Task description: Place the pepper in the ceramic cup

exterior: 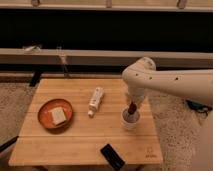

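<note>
- Pepper (131, 109) is hanging in my gripper (132, 104), which is pinching it tight, long axis upright
- Far left, an orange-red plate (44, 107) is carrying a pale block (58, 115)
- Centre, a white bottle (95, 98) is lying down; I'm making out no label or writing on it
- A black object (112, 156) is sitting towards the front
- Right, the ceramic cup (130, 121) is standing straight below the pepper, so I'm judging that the next move is only a release

White, plain: ceramic cup (131, 120). Dark red, glossy: pepper (131, 109), pinched in the white gripper (132, 105) just above the cup. Orange-red: plate (44, 107), left of the cup. White: bottle (95, 99). Pale wood-grain: table (75, 141).
</note>
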Available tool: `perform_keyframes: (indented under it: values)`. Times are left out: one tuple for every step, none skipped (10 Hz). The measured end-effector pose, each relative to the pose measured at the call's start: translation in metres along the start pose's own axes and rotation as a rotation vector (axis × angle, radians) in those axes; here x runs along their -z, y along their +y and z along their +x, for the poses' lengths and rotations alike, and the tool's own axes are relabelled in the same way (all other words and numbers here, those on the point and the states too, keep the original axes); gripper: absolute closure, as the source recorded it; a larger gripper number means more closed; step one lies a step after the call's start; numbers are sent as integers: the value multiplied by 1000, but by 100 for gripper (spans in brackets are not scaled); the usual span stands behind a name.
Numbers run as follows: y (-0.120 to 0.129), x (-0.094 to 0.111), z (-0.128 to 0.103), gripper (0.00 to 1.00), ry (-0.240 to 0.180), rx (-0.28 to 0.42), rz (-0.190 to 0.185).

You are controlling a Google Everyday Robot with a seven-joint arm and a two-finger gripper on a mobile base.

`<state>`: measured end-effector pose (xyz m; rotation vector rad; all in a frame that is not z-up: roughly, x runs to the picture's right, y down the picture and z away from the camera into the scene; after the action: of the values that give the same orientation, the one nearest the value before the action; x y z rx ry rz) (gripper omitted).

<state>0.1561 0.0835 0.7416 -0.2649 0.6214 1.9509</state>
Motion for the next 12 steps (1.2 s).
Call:
perform_keyframes:
  values:
    - [-5, 0, 1, 96, -14, -9, -2]
    - [-2, 1, 4, 88, -25, -8, -9]
    - [2, 0, 9, 80, -32, -4, -14]
    - [7, 0, 14, 69, -43, 2, -21]
    - [10, 0, 17, 58, -55, 4, -26]
    - [12, 0, 20, 49, -65, 5, -28]
    - [17, -1, 22, 40, -77, 9, -32]
    - [21, -1, 24, 28, -92, 13, -33]
    - [22, -2, 25, 22, -102, 12, -29]
    - [24, -3, 27, 20, -101, 10, -28]
    - [24, -3, 27, 20, -101, 10, -28]
    - [23, -3, 27, 20, -101, 9, -28]
